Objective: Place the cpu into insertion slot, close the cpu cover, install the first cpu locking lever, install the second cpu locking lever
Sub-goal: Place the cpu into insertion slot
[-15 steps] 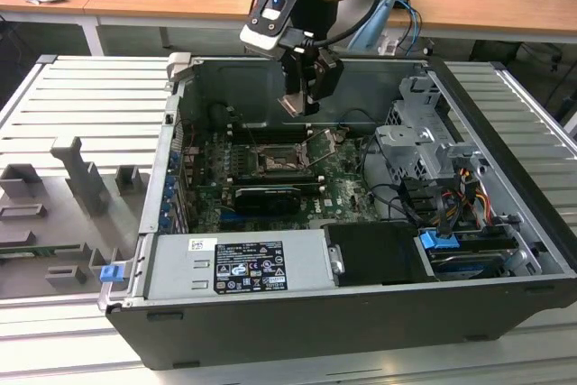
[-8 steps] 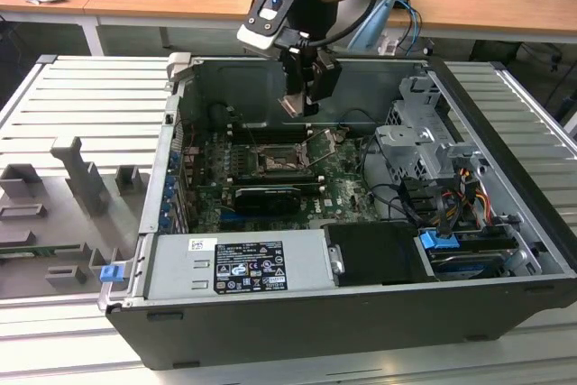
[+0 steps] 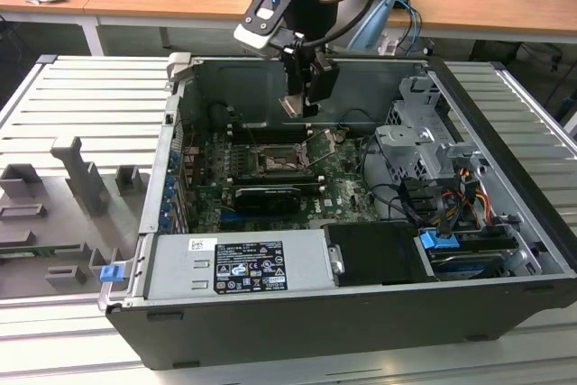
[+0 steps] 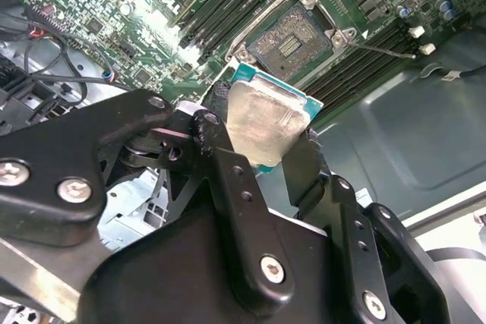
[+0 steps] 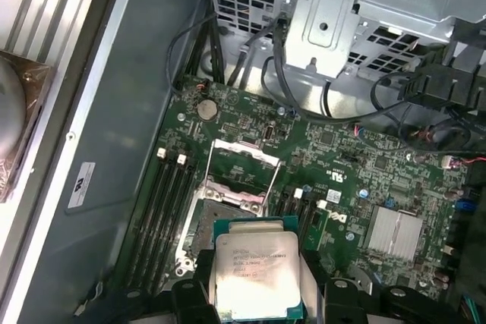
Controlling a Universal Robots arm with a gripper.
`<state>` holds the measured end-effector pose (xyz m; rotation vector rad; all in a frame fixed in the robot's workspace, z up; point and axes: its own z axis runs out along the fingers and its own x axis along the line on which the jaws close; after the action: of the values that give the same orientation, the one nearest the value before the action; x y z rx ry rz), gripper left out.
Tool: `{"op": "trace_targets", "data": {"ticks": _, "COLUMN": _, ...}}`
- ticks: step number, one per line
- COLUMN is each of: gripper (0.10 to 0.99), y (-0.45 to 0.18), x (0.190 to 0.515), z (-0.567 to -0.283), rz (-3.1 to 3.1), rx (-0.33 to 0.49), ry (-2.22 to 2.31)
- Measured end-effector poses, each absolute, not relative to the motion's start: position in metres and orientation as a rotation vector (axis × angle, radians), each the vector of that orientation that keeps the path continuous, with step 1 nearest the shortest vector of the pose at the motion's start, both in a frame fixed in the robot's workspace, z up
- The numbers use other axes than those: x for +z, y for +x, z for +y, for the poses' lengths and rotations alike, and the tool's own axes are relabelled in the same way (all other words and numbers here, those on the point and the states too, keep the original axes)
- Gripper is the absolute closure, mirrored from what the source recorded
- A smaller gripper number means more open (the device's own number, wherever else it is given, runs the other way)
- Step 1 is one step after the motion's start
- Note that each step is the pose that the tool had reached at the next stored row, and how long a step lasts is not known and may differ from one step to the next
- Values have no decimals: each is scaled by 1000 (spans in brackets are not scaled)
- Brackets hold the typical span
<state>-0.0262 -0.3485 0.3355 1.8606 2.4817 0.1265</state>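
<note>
- second wrist view: the gripper point(image 4: 262, 133) has its fingers closed on opposite edges of the cpu point(image 4: 267, 121), with the chip's metal top facing the camera.
- the cpu hangs above the insertion slot point(image 4: 292, 42), apart from it and not seated.
- the slot lies just past the chip's leading edge, away from the gripper body.
- first wrist view: the cpu cover point(image 5: 244, 176) stands swung up at the slot's far side, and the slot is bare.

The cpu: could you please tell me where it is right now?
In both wrist views the cpu is clamped between the gripper's fingers, hanging above the empty socket inside the computer case.
</note>
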Motion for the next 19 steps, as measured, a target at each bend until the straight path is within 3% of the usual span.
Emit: {"op": "trace_targets", "data": {"ticks": 19, "gripper": 557, "y": -29, "x": 331, "z": -348, "rz": 2375, "rx": 123, "ry": 1989}}
